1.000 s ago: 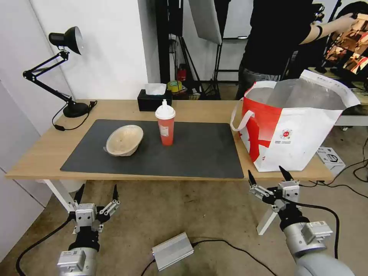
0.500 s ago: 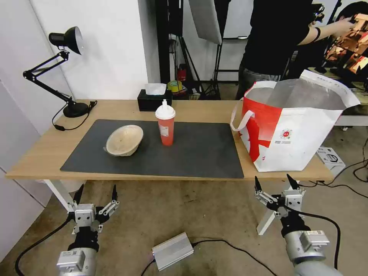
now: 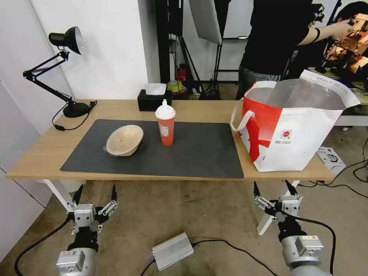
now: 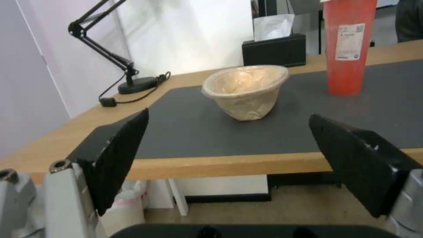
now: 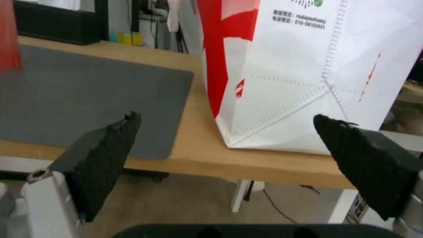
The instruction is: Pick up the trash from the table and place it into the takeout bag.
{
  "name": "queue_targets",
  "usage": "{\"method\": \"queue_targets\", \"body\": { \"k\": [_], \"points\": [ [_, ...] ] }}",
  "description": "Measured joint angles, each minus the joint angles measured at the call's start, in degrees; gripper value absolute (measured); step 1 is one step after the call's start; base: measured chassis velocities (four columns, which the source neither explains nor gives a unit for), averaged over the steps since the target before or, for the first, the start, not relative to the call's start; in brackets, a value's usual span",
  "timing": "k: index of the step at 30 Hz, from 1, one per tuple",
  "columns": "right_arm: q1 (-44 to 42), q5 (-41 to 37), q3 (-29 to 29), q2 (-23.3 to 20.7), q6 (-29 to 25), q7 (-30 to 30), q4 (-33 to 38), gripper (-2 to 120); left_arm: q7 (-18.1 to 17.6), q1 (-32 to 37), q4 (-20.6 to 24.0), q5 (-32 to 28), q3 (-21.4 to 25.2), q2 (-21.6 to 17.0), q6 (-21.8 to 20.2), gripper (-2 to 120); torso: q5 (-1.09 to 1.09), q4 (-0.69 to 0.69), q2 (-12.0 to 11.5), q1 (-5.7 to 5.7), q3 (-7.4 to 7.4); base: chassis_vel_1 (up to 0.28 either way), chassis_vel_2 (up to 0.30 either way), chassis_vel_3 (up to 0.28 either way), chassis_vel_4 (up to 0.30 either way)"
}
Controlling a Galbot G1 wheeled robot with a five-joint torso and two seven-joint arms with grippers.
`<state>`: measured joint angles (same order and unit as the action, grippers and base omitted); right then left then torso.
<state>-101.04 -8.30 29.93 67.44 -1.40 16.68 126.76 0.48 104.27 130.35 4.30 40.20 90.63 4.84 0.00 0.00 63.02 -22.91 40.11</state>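
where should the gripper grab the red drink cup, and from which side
Probably around the straight red wall of the red drink cup, below the white domed lid, coming in level from the table's near edge. It stands upright and the mat before it is bare. The beige bowl lies to its left, so the open right gripper has the freer path.

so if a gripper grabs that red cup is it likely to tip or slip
The red cup is tall and narrow-based, so a high push would probably tip it. Its smooth tapered wall may slip upward-closing fingers. The domed lid looks thin, likely crushable.
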Motion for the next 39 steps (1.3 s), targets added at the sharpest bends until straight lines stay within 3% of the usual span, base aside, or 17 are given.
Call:
{"method": "queue_targets", "body": {
  "k": [25,39],
  "points": [
    [1.02,-2.70,-1.80,-0.81,-0.78,0.44,1.01,100,-0.06,0.12,0.02,-0.03,0.07,-0.03,-0.02,98,0.00,0.00,0.00,0.00,-0.01,0.000,0.000,0.000,0.000],
    [10.88,-15.26,-6.85,-9.33,2.31,-5.36,4.62,100,-0.03,0.09,0.49,0.30,-0.34,0.10,-0.16,98,0.00,0.00,0.00,0.00,0.00,0.000,0.000,0.000,0.000]
  ]
}}
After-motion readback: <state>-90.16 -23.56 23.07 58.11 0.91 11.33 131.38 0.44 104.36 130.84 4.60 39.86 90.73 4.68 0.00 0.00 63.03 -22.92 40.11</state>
